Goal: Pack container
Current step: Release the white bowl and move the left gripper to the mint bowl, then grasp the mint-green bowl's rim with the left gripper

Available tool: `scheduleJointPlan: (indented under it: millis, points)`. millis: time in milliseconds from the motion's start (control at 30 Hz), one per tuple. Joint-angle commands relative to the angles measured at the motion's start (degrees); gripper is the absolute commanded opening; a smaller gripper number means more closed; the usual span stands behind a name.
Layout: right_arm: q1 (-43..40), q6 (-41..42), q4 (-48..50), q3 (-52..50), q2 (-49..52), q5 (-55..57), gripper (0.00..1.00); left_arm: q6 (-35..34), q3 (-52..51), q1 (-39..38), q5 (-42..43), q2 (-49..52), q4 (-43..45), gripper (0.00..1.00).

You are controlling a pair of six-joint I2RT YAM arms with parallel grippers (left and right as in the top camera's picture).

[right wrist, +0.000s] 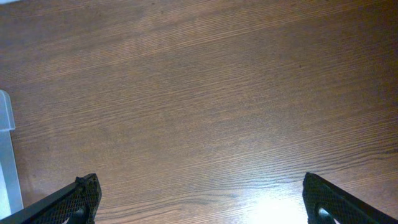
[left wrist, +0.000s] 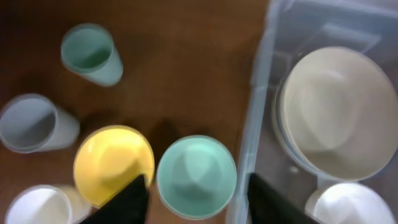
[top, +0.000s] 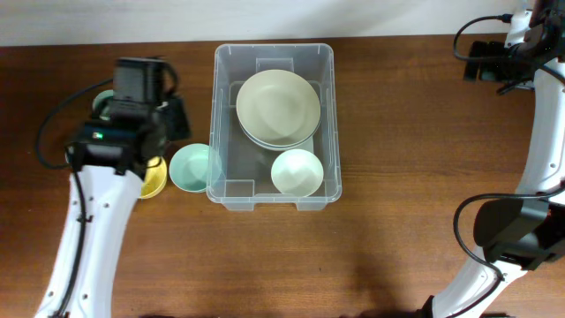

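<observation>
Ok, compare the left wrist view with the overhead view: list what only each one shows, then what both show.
Only the left wrist view: a grey cup and a white vessel at the bottom-left edge, neither visible from overhead. Only the overhead view: the container in full outline and the right arm. Both: the teal bowl beside the container, the yellow bowl, and, inside the container, the large cream bowl and the small pale bowl.
</observation>
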Motion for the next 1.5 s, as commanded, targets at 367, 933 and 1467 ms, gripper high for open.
scheduleJointPlan:
  millis: [367,933,1467]
  points:
    - [-0.1,0.5,0.0,0.5,-1.2,-0.3,0.99,13.7,-2.2,7.5,3.3,18.6,-0.9,0.78]
    - [-0.1,0.4,0.0,0.5,-1.2,-0.3,0.99,60.3,-4.3,8.8,14.4,22.5,1.9,0.97]
    - [-0.1,0.5,0.0,0.5,-1.2,-0.3,0.99,66.9,-6.8,8.8,16.8,33.5,10.3,0.93]
